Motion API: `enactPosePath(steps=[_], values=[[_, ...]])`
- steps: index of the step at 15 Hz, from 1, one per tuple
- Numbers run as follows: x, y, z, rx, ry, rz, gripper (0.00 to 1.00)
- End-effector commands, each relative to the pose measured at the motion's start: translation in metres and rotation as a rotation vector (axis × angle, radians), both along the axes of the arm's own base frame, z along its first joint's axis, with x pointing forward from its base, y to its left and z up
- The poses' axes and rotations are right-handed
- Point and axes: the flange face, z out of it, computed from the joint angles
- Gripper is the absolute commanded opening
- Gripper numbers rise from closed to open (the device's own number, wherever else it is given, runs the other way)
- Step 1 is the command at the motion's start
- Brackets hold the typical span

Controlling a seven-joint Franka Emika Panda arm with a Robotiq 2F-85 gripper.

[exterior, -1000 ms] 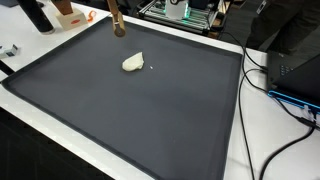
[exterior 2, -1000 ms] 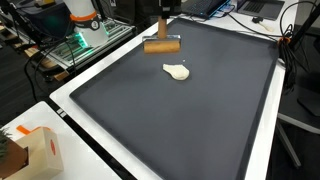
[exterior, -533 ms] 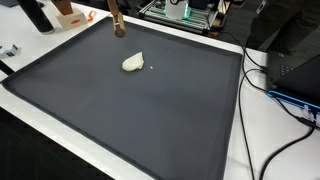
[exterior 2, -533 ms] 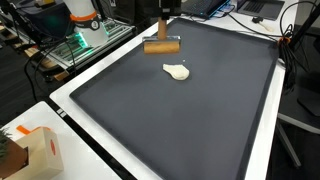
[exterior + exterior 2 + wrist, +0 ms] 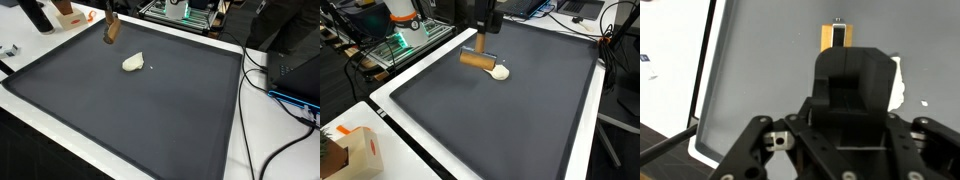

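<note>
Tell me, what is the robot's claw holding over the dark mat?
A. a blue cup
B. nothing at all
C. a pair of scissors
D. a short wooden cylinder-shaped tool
D: in an exterior view the gripper is shut on a tilted wooden tool, close to a white lump on the dark mat.

The pincer (image 5: pixel 482 44) holds a wooden cylinder (image 5: pixel 474 60) beside a lump (image 5: pixel 500 72).

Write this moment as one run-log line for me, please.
pincer: shut on brown wooden cylinder | cylinder: tilted, over dark grey mat | pale dough lump: close by on mat
</note>
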Motion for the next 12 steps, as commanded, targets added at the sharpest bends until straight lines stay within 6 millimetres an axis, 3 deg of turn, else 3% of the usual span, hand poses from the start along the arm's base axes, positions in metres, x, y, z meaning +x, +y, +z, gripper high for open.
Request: enactPosePath(steps=[1, 12], values=[[0.009, 0.011, -0.014, -0.098, -0.021, -0.145, 0.24], [0.016, 0.041, -0.044, -0.216, -0.037, -0.358, 0.24]])
